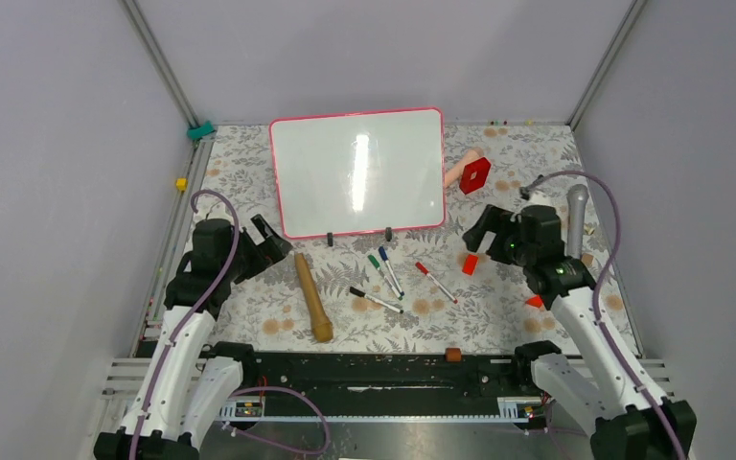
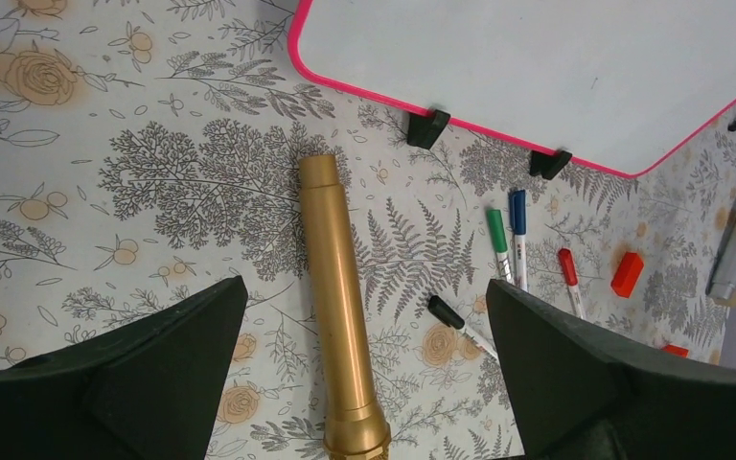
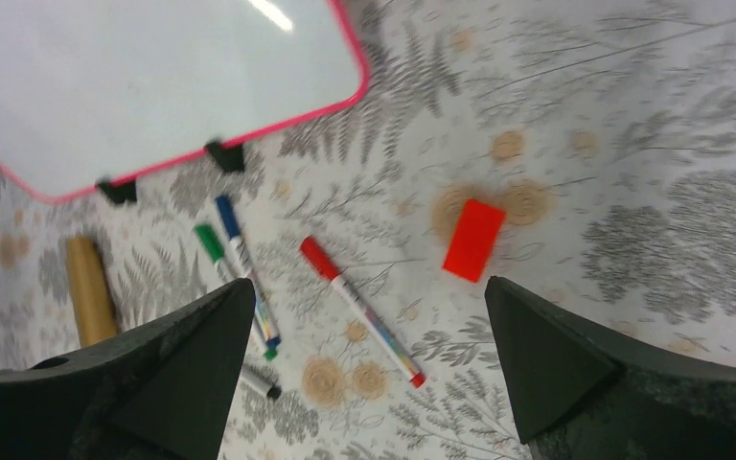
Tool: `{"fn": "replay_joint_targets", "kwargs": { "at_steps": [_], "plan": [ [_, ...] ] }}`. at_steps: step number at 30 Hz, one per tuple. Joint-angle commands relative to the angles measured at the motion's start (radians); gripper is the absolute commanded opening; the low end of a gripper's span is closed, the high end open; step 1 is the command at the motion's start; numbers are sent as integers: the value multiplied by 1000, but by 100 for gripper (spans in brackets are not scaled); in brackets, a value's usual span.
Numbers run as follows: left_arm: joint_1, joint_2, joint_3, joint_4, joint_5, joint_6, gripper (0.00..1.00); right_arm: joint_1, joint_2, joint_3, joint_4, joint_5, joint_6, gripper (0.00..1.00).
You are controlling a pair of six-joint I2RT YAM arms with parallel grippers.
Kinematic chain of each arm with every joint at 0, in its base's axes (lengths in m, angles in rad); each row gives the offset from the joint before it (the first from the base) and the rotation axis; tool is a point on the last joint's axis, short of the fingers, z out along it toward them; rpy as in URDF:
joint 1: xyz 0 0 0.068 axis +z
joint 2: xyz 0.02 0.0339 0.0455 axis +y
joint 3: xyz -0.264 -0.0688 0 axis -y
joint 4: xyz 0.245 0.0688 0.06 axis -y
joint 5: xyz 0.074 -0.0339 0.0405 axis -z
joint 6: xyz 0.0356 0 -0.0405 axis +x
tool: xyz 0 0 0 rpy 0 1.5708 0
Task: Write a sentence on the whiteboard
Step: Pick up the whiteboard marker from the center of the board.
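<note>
While the left gripper (image 1: 270, 240) and right gripper (image 1: 480, 237) hang spread, empty, the glossy board (image 1: 316, 172) (pink frame, rounded corners) lies on floral cloth (image 1: 249, 163) near a golden cylinder (image 1: 312, 296).

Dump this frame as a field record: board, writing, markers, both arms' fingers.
whiteboard: far centre, pink frame, two black clips on its near edge
writing: none visible, surface blank
markers: green marker, blue marker, red marker, black marker; all lying loose on the near side of the board
left fingers: open, empty, above the gold cylinder
right fingers: open, empty, above the red marker and red block
task: not started
</note>
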Motion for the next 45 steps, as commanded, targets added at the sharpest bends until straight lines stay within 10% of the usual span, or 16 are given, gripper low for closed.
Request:
{"fn": "replay_joint_targets", "kwargs": {
  "at_steps": [1,24,45],
  "plan": [
    [-5,-5,4,70,65,29,99,200,84,100,-26,39,-105,99],
    [-8,-15,-5,89,82,33,99,819,423,108,164,180,-221,75],
    [-9,-12,-13,104,111,32,99,915,737,142,183,239,-211,53]
  ]
}}
